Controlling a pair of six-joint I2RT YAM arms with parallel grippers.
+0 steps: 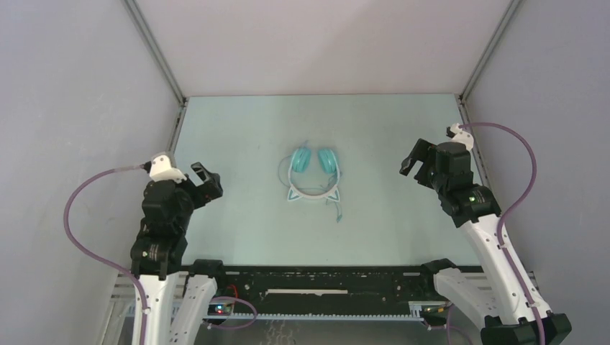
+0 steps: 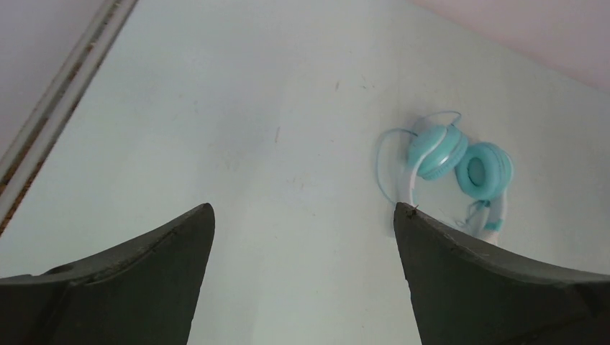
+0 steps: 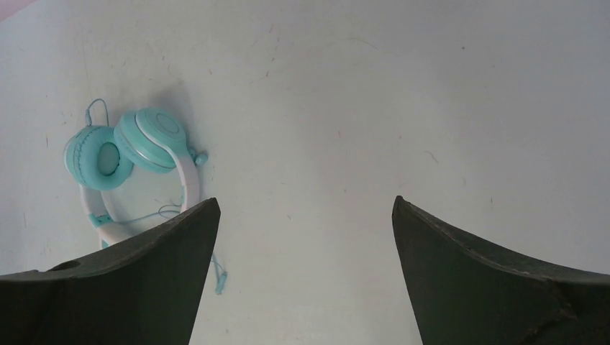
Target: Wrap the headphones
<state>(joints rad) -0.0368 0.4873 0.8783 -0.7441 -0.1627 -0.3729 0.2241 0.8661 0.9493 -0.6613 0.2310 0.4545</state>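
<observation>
Left tool [image 2: 303, 208] hides part of the headphones [image 2: 437, 151]

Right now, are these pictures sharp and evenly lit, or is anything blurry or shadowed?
Top view: soft, even light, no glare; the headphones look small but sharp. Left wrist view: the fingers are dark, nearly silhouettes, at the bottom; the headphones are clear. Right wrist view: likewise, with a faint shadow beside the headphones.

The teal-cupped headphones [image 1: 313, 174] lie flat mid-table, thin cable loose beside them.
</observation>
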